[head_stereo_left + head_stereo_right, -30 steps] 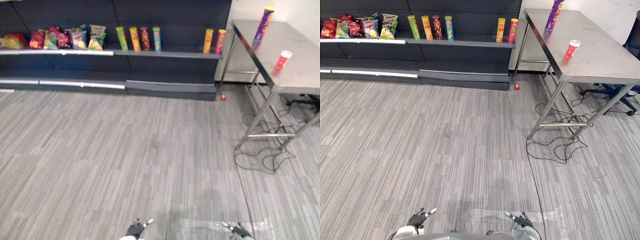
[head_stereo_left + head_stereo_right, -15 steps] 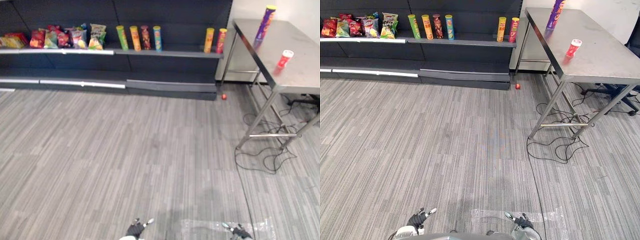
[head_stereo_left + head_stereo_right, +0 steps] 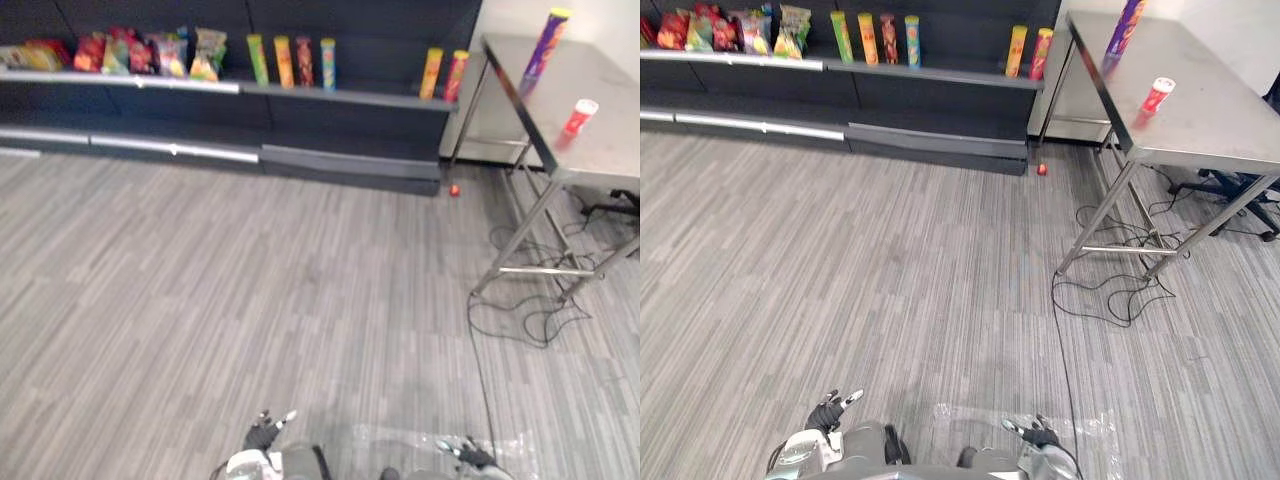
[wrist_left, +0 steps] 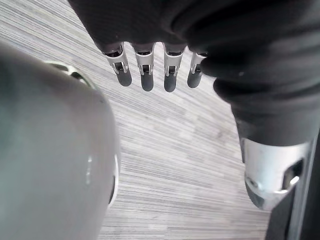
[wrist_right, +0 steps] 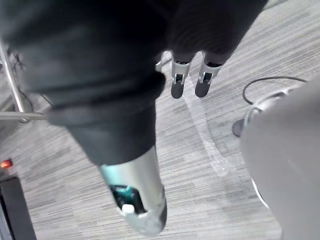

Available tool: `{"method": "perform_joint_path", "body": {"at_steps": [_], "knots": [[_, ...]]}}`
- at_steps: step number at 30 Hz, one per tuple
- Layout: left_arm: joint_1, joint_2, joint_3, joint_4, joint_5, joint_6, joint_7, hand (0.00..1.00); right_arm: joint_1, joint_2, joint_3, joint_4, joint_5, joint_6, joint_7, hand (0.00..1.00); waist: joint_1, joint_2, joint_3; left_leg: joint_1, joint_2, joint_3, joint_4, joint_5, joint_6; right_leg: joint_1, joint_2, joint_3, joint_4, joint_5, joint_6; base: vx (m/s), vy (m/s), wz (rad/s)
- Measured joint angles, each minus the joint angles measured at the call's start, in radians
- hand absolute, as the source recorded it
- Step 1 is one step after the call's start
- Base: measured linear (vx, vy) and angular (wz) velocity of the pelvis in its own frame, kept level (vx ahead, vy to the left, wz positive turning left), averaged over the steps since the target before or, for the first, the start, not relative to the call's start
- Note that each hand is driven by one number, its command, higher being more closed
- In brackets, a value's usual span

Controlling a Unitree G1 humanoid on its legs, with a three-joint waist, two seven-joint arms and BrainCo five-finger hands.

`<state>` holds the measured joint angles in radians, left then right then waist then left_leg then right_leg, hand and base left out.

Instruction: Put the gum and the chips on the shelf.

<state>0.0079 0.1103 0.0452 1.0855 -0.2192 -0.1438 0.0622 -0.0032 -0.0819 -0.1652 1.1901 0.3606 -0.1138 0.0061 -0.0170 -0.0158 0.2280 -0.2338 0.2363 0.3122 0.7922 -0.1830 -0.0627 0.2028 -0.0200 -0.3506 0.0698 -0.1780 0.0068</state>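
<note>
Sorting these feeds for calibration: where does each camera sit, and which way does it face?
Left eye view: head, facing down and forward at floor, shelf, table; left hand, right hand at bottom edge.
Right eye view: beside it, sharing that same scene.
Left wrist view: left wrist, along open fingers toward floor.
Right wrist view: right wrist, along open fingers toward floor.

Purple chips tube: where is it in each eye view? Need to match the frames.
Left eye view: the purple chips tube stands at top right, on the far end of the steel table.
Right eye view: right of centre at the top edge, its top cut off.
Shared landmark: the small red container on the same table, nearer the robot.
</note>
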Motion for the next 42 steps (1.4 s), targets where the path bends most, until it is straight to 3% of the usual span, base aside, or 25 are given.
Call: {"method": "perform_joint_path", "body": {"at_steps": [4, 6, 8, 9, 10, 11, 15, 17, 18, 19, 21, 24, 25, 27, 30, 31, 32, 33, 35, 36, 37, 39, 40, 41, 42], "knots": [[-0.012, -0.006, 0.002, 0.0, -0.021, 0.0, 0.005, 0.0, 0.006, -0.011, 0.019, -0.005, 0.001, 0.001, -0.002, 0.0, 0.01, 0.001, 0.001, -0.033, -0.024, -0.009, -0.363, 0.036, -0.012, -0.012, -0.051, 0.033, -0.005, -0.007, 0.009, 0.12, 0.19, -0.24], [-0.012, -0.016, 0.003, 0.012, -0.048, 0.0, 0.012, 0.0, 0.006, -0.018, 0.028, -0.006, 0.0, 0.0, -0.003, 0.0, 0.022, 0.018, -0.001, -0.019, -0.032, -0.059, -0.604, 0.109, -0.071, -0.007, -0.061, 0.064, -0.045, -0.007, 0.009, 0.26, 0.334, -0.38], [-0.015, -0.024, 0.011, 0.01, -0.053, -0.002, 0.011, 0.0, 0.002, -0.028, 0.057, -0.008, -0.003, 0.0, -0.004, 0.0, 0.04, 0.045, -0.007, -0.043, -0.022, -0.049, -0.574, 0.164, -0.066, 0.002, -0.066, 0.112, -0.07, -0.018, 0.028, 0.3, 0.301, -0.35], [-0.016, -0.028, 0.022, 0.007, -0.053, -0.009, 0.01, 0.0, -0.002, -0.024, 0.058, -0.006, -0.008, 0.001, -0.004, 0.0, 0.052, 0.03, -0.007, -0.046, -0.041, -0.045, -0.543, 0.165, -0.063, 0.013, -0.088, 0.133, -0.084, -0.022, 0.037, 0.38, 0.287, -0.26], [-0.016, -0.025, 0.045, 0.007, -0.055, -0.012, 0.01, 0.0, -0.005, -0.01, 0.058, -0.006, -0.008, 0.001, 0.0, 0.0, 0.058, 0.014, -0.016, -0.06, -0.066, -0.033, -0.5, 0.137, -0.02, 0.016, -0.113, 0.148, -0.074, -0.021, 0.039, 0.54, 0.343, -0.18], [-0.015, -0.025, 0.064, 0.01, -0.054, -0.011, 0.009, 0.0, -0.016, 0.005, 0.056, -0.006, -0.008, 0.001, 0.001, 0.0, 0.058, 0.003, -0.019, -0.059, -0.093, -0.017, -0.472, 0.104, 0.031, 0.001, -0.148, 0.176, -0.024, -0.022, 0.051, 0.44, 0.27, -0.07], [0.007, -0.023, 0.115, 0.011, -0.054, -0.007, 0.009, 0.0, -0.029, 0.027, 0.057, -0.006, -0.007, 0.0, 0.01, 0.0, 0.079, -0.029, -0.049, 0.014, -0.156, 0.05, -0.483, 0.03, 0.064, -0.11, -0.235, 0.298, 0.234, -0.022, 0.114, 0.4, 0.212, -0.26], [0.032, -0.013, 0.118, 0.011, -0.05, -0.003, 0.009, 0.0, -0.027, 0.033, 0.057, -0.009, -0.005, 0.0, 0.023, 0.0, 0.07, -0.053, -0.063, 0.109, -0.188, 0.095, -0.51, -0.005, 0.089, -0.222, -0.289, 0.326, 0.529, 0.049, 0.189, 0.39, 0.137, -0.43], [0.037, -0.005, 0.116, 0.011, -0.05, 0.0, 0.009, 0.0, -0.023, 0.031, 0.056, -0.011, -0.004, 0.0, 0.025, 0.0, 0.065, -0.057, -0.065, 0.137, -0.194, 0.099, -0.515, -0.019, 0.089, -0.242, -0.301, 0.326, 0.593, 0.091, 0.191, 0.41, 0.135, -0.23], [0.041, 0.002, 0.109, 0.012, -0.05, 0.003, 0.009, 0.0, -0.012, 0.023, 0.055, -0.013, 0.002, -0.002, 0.025, 0.0, 0.051, -0.055, -0.06, 0.207, -0.206, 0.093, -0.541, -0.044, 0.097, -0.275, -0.321, 0.316, 0.713, 0.205, 0.194, 0.33, 0.1, -0.13], [0.051, 0.006, 0.072, 0.011, -0.046, 0.003, 0.009, 0.0, 0.004, 0.017, 0.041, -0.018, 0.004, -0.017, 0.024, 0.0, 0.035, -0.047, -0.054, 0.305, -0.209, 0.088, -0.591, -0.065, 0.1, -0.343, -0.331, 0.274, 0.911, 0.174, 0.166, 0.41, 0.092, -0.04], [0.047, 0.01, 0.017, 0.012, -0.039, 0.003, 0.009, 0.0, 0.005, -0.001, 0.006, -0.045, 0.012, -0.026, 0.026, 0.0, 0.011, -0.024, -0.042, 0.458, -0.189, 0.086, -0.69, -0.066, 0.094, -0.455, -0.286, 0.103, 0.988, -0.021, 0.066, 0.42, 0.041, 0.07], [0.037, 0.001, 0.008, 0.013, -0.039, 0.004, 0.008, 0.0, 0.004, -0.001, -0.019, -0.059, 0.013, -0.03, 0.027, 0.0, 0.0, -0.012, -0.034, 0.49, -0.173, 0.083, -0.701, -0.066, 0.094, -0.498, -0.256, 0.047, 0.901, -0.043, 0.031, 0.5, -0.036, 0.28], [0.014, 0.0, -0.001, 0.02, -0.037, 0.004, 0.007, 0.0, 0.008, -0.001, -0.048, -0.074, 0.013, -0.028, 0.026, 0.0, -0.014, 0.002, -0.024, 0.516, -0.154, 0.064, -0.704, -0.066, 0.094, -0.539, -0.224, 0.021, 0.714, -0.041, 0.034, 0.41, -0.113, 0.52], [-0.023, -0.027, 0.002, 0.018, -0.029, 0.0, 0.003, 0.0, 0.039, 0.002, -0.121, -0.069, 0.036, -0.015, 0.024, 0.0, -0.04, 0.007, -0.02, 0.573, -0.129, 0.032, -0.756, -0.085, 0.063, -0.559, -0.22, 0.06, 0.198, 0.123, 0.092, 0.48, -0.239, 0.96], [-0.023, -0.028, 0.019, 0.018, -0.029, -0.001, 0.003, 0.0, 0.049, 0.007, -0.144, -0.059, 0.036, -0.015, 0.024, 0.0, -0.04, -0.013, -0.017, 0.616, -0.138, 0.028, -0.794, -0.111, 0.018, -0.565, -0.243, 0.061, 0.071, 0.154, 0.105, 0.65, -0.34, 0.52], [-0.022, -0.04, 0.043, 0.033, -0.029, 0.002, 0.005, 0.0, 0.035, -0.001, -0.164, -0.037, 0.039, -0.011, 0.02, 0.0, -0.04, -0.002, -0.001, 0.663, -0.124, 0.019, -0.806, -0.127, -0.004, -0.587, -0.234, 0.065, 0.157, 0.269, 0.103, 0.54, -0.292, 0.1], [-0.019, -0.05, 0.05, 0.043, -0.029, 0.002, 0.004, 0.0, 0.034, -0.008, -0.181, -0.036, 0.039, -0.009, 0.024, 0.0, -0.04, -0.001, -0.001, 0.66, -0.115, 0.02, -0.798, -0.119, 0.003, -0.619, -0.232, 0.068, 0.214, 0.269, 0.104, 0.56, -0.326, -0.31], [-0.021, -0.065, 0.048, 0.069, -0.012, 0.003, 0.002, 0.0, 0.036, 0.001, -0.183, -0.039, 0.036, -0.012, 0.05, 0.0, -0.051, 0.019, -0.005, 0.651, -0.063, -0.018, -0.704, -0.058, -0.003, -0.654, -0.198, 0.08, 0.358, 0.208, 0.024, 0.56, -0.442, -0.33], [-0.017, -0.068, 0.044, 0.07, -0.008, 0.003, 0.001, 0.0, 0.038, 0.002, -0.184, -0.037, 0.036, -0.009, 0.048, 0.0, -0.054, 0.026, -0.01, 0.636, -0.039, -0.034, -0.656, -0.046, -0.013, -0.65, -0.183, 0.072, 0.38, 0.178, 0.015, 0.6, -0.501, -0.17], [-0.018, -0.071, 0.034, 0.067, 0.0, 0.002, 0.0, 0.0, 0.041, 0.008, -0.203, -0.038, 0.039, -0.005, 0.045, 0.0, -0.063, 0.037, -0.015, 0.575, 0.013, -0.088, -0.5, -0.01, -0.059, -0.628, -0.159, 0.052, 0.398, 0.141, 0.002, 0.49, -0.373, -0.06], [-0.027, -0.078, 0.026, 0.065, 0.004, 0.002, -0.005, 0.0, 0.065, 0.008, -0.209, -0.036, 0.039, 0.006, 0.037, 0.0, -0.063, 0.057, -0.012, 0.451, 0.093, -0.166, -0.221, 0.159, -0.11, -0.551, -0.117, 0.015, 0.379, 0.094, -0.02, 0.5, -0.285, -0.03], [-0.018, -0.079, 0.034, 0.061, -0.001, 0.002, -0.01, 0.0, 0.076, 0.009, -0.201, -0.038, 0.048, 0.006, 0.027, 0.0, -0.06, 0.069, -0.015, 0.417, 0.139, -0.16, -0.128, 0.352, -0.117, -0.48, -0.074, 0.01, 0.336, 0.068, -0.027, 0.44, -0.158, -0.09], [-0.013, -0.079, 0.042, 0.061, -0.003, 0.002, -0.011, 0.0, 0.081, 0.01, -0.188, -0.038, 0.054, 0.006, 0.025, 0.0, -0.061, 0.073, -0.014, 0.403, 0.161, -0.158, -0.078, 0.434, -0.116, -0.437, -0.053, 0.013, 0.302, 0.056, -0.038, 0.57, -0.175, -0.21], [-0.012, -0.077, 0.054, 0.059, -0.003, 0.001, -0.017, 0.0, 0.081, 0.003, -0.169, -0.039, 0.071, 0.004, 0.023, 0.0, -0.054, 0.068, -0.009, 0.329, 0.182, -0.153, 0.091, 0.337, -0.11, -0.369, -0.025, 0.027, 0.253, 0.047, -0.052, 0.55, -0.15, -0.26]]}}
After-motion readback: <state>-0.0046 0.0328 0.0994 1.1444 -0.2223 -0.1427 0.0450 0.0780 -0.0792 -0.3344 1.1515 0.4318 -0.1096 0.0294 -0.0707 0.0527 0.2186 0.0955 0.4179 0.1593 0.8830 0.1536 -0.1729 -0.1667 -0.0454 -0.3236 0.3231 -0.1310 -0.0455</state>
